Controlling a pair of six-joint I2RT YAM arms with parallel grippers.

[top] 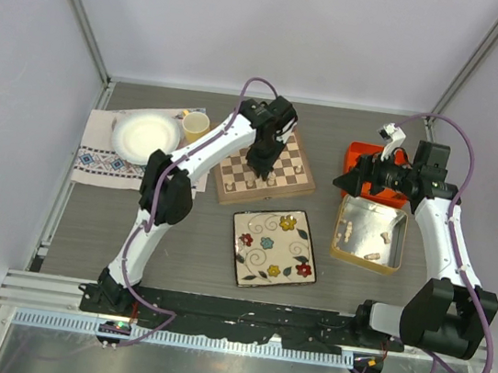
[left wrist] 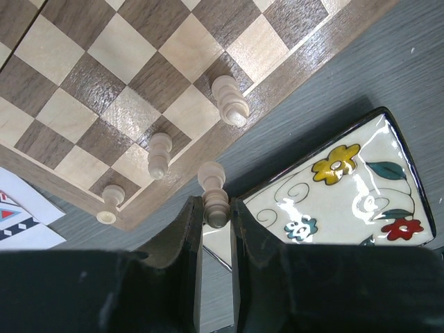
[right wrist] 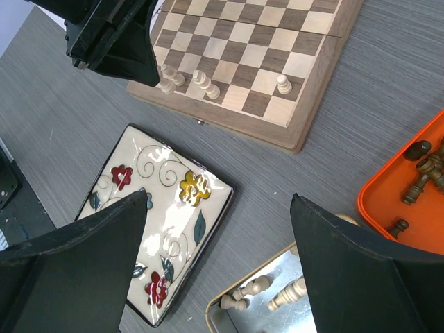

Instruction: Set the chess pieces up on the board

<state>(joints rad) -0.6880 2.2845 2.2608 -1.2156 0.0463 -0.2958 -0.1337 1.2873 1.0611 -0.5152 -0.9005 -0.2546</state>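
Nearest the wrist cam, the left jaws were clenched on a pale pawn, pinched around its narrow middle with one rounded end poking out past the tips. It hung right at the near edge of the board, over the strip of worktop between the border and the corner of the floral plate. Just beyond, three more pale pieces stood in the board's edge row.

My read is that these are featherlight, hard, smooth turned wood. They won't squash, but one could easily twist or squirt out of a pinch, and they'd topple on that tiny base. Gripping across the waist and keeping it upright looked like the safest bet.

Farther out, the right jaws were spread wide with nothing in them, hovering above the worktop beside the metal tin, where spare pale pieces lay on their sides. Past that, the orange tray held the dark pieces.
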